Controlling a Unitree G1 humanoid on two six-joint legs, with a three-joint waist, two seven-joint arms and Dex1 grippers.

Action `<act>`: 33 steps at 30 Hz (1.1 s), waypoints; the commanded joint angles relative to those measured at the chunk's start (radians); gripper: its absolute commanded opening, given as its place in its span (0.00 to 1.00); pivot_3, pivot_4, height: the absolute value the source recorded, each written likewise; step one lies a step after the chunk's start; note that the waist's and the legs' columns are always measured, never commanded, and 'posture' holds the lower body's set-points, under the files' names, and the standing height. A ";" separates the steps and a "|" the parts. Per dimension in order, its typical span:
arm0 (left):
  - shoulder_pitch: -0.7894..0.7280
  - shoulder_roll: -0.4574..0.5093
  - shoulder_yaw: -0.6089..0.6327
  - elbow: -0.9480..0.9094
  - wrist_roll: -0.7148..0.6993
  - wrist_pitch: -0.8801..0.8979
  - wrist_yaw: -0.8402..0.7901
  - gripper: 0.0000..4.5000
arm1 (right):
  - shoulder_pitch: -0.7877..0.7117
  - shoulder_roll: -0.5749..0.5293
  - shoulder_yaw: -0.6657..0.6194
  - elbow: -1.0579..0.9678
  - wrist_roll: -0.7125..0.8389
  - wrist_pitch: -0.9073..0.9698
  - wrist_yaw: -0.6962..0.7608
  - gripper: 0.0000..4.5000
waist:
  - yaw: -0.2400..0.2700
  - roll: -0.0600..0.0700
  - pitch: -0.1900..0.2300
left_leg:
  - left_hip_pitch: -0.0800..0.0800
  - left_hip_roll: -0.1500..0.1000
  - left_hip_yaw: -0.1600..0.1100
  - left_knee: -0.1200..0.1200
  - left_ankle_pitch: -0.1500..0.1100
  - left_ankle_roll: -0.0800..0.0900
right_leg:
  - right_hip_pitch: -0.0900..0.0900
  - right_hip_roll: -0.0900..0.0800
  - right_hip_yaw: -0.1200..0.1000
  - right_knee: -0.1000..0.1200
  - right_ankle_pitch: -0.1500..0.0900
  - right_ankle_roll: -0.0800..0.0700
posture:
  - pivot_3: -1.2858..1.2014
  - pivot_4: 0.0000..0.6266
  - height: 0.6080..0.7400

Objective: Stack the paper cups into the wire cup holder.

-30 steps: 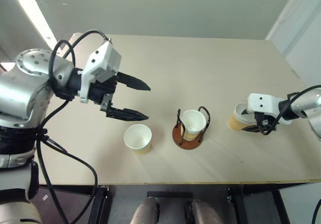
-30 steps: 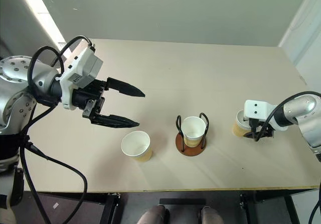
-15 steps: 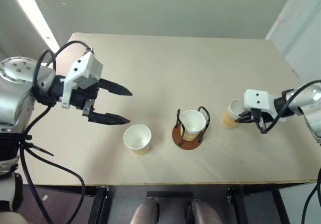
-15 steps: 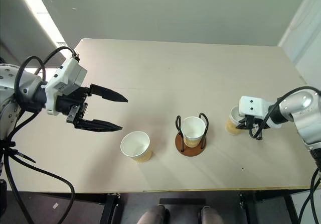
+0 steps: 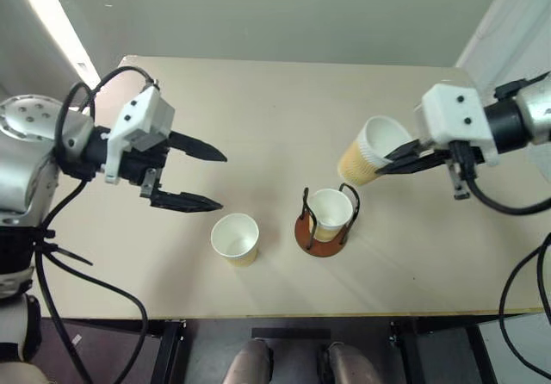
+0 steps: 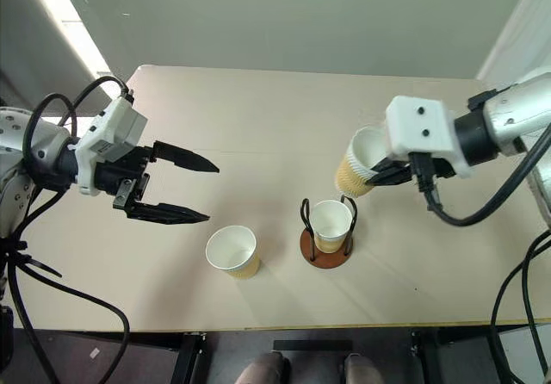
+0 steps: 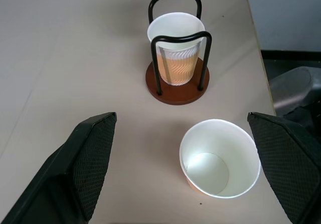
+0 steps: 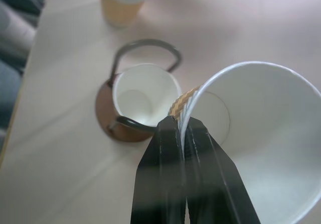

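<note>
Three paper cups are seen: one (image 5: 236, 238) stands free on the counter (image 5: 284, 117) nearest, one (image 5: 331, 213) sits in the wire cup holder (image 5: 323, 229), and one (image 5: 366, 151) is carried tilted above and just beyond it. Its thin wall is pinched at the rim by the clenched right tool (image 5: 396, 158), a hold judged sound for something so light yet easily crushed. Beyond the free cup, the left tool (image 5: 202, 177) hangs spread wide and empty.

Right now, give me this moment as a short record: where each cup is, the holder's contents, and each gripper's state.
held cup: paper cup pinched by its rim in the right gripper, tilted, in the air above the table
holder: wire cup holder on the table, one cup seated upright inside
loose cup: paper cup upright on the table, beside the holder
left gripper: open, holding nothing, above the table
</note>
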 commanded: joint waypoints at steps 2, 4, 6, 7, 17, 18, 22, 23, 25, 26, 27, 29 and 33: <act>-0.042 -0.012 -0.013 0.017 0.017 -0.017 -0.023 1.00 | -0.043 0.018 0.045 -0.052 -0.010 -0.013 0.018 0.01 | 0.000 0.000 0.000 | 0.000 0.000 0.000 0.000 0.000 0.000 | 0.000 0.000 0.000 0.000 0.000 0.000 | 0.52 0.24 1.00; -0.046 -0.018 -0.018 0.021 0.021 -0.021 -0.026 1.00 | -0.050 0.034 0.065 -0.062 -0.013 -0.018 0.022 0.01 | -0.003 0.000 0.000 | 0.000 0.000 0.000 0.000 0.000 0.000 | 0.000 0.000 0.000 0.000 0.000 0.000 | 0.52 0.24 1.00; -0.043 -0.022 -0.019 0.016 0.022 -0.020 -0.025 1.00 | -0.059 0.052 0.085 -0.052 -0.033 -0.040 0.022 0.01 | -0.007 0.000 0.000 | 0.000 0.000 0.000 0.000 0.000 0.000 | 0.000 0.000 0.000 0.000 0.000 -0.001 | 0.52 0.24 1.00; -0.041 -0.023 -0.018 0.012 0.022 -0.018 -0.024 1.00 | -0.067 0.061 0.088 -0.053 -0.031 -0.035 0.023 0.01 | -0.009 0.000 0.000 | 0.000 0.000 0.000 0.000 0.000 0.000 | 0.000 0.000 0.000 0.000 0.000 -0.001 | 0.52 0.24 1.00; -0.035 -0.031 -0.018 -0.002 0.019 -0.014 -0.020 1.00 | -0.205 0.102 0.077 0.034 -0.032 -0.019 0.037 0.01 | -0.014 0.000 0.000 | 0.000 0.000 0.000 -0.001 0.000 0.000 | -0.001 0.000 0.000 0.000 -0.001 -0.001 | 0.52 0.24 1.00; -0.037 -0.035 -0.021 0.000 0.020 -0.017 -0.021 1.00 | -0.219 0.108 0.081 0.038 -0.025 -0.007 0.041 0.01 | -0.014 0.000 0.000 | 0.000 0.000 -0.001 -0.001 0.000 0.000 | -0.001 0.000 0.000 0.000 -0.001 -0.001 | 0.52 0.24 1.00; -0.049 -0.048 -0.034 0.010 0.027 -0.021 -0.027 1.00 | -0.226 0.123 0.097 0.022 -0.002 0.040 0.056 0.01 | -0.014 0.000 0.000 | 0.000 0.000 -0.001 -0.001 0.000 0.000 | -0.001 0.000 0.000 0.000 -0.001 -0.002 | 0.52 0.24 1.00; -0.052 -0.051 -0.036 0.013 0.030 -0.023 -0.029 1.00 | -0.218 0.122 0.101 0.017 -0.003 0.042 0.058 0.01 | -0.014 0.000 0.000 | 0.000 0.000 -0.001 -0.001 0.000 0.000 | -0.001 0.000 -0.001 0.000 -0.001 -0.002 | 0.52 0.24 1.00; -0.058 -0.056 -0.042 0.021 0.036 -0.025 -0.033 1.00 | -0.210 0.127 0.107 0.010 -0.004 0.050 0.059 0.01 | -0.014 0.000 0.000 | 0.000 0.000 -0.001 -0.001 0.000 0.000 | -0.001 0.000 -0.001 0.000 -0.001 -0.002 | 0.52 0.24 1.00; -0.061 -0.058 -0.044 0.024 0.039 -0.027 -0.036 1.00 | -0.208 0.131 0.110 0.006 -0.002 0.055 0.058 0.01 | -0.014 0.000 0.000 | 0.000 0.000 -0.001 -0.001 0.000 0.000 | -0.001 0.000 -0.001 0.000 -0.001 -0.002 | 0.52 0.24 1.00; -0.063 -0.059 -0.047 0.028 0.043 -0.030 -0.040 1.00 | -0.205 0.137 0.116 0.001 -0.003 0.059 0.055 0.01 | -0.014 0.000 0.000 | 0.000 0.000 -0.001 -0.001 0.000 0.000 | -0.001 0.000 -0.001 0.000 -0.001 -0.002 | 0.52 0.24 1.00; -0.068 -0.063 -0.051 0.034 0.049 -0.033 -0.045 1.00 | -0.199 0.154 0.127 -0.003 -0.006 0.063 0.045 0.01 | -0.014 0.000 0.000 | 0.000 0.000 -0.001 -0.001 0.000 0.000 | -0.001 0.000 -0.001 0.000 -0.001 -0.002 | 0.52 0.24 1.00; -0.070 -0.068 -0.055 0.033 0.054 -0.035 -0.051 1.00 | -0.190 0.185 0.139 0.000 -0.013 0.064 0.032 0.01 | -0.014 0.000 0.000 | 0.000 0.000 -0.001 -0.001 0.000 0.000 | -0.001 0.000 -0.001 0.000 -0.001 -0.002 | 0.52 0.24 1.00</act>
